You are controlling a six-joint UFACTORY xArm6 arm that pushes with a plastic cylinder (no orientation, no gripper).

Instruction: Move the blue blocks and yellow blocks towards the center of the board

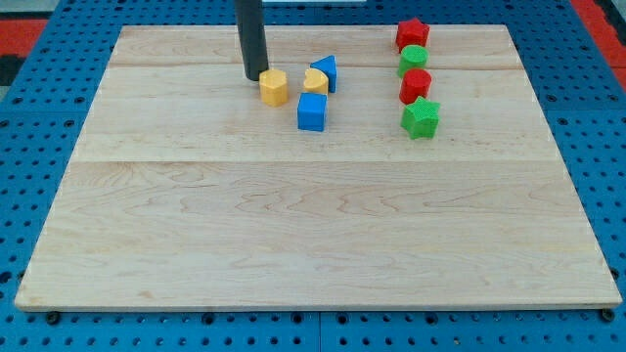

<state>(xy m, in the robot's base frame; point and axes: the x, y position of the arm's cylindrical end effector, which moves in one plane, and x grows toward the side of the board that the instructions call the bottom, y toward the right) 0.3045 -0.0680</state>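
Observation:
My tip [255, 75] rests on the wooden board [313, 225] near the view's top, just left of and touching or almost touching a yellow hexagonal block [274, 87]. To the right of that block lies a yellow heart-shaped block [315, 81], with a blue triangular block [326, 71] right behind it, touching. A blue cube [312, 111] sits just below the heart-shaped block. All these blocks cluster in the upper middle of the board.
At the view's upper right a column of blocks runs downward: a red star [412, 34], a green round block [414, 60], a red round block [416, 86] and a green star [421, 117]. Blue pegboard [39, 196] surrounds the board.

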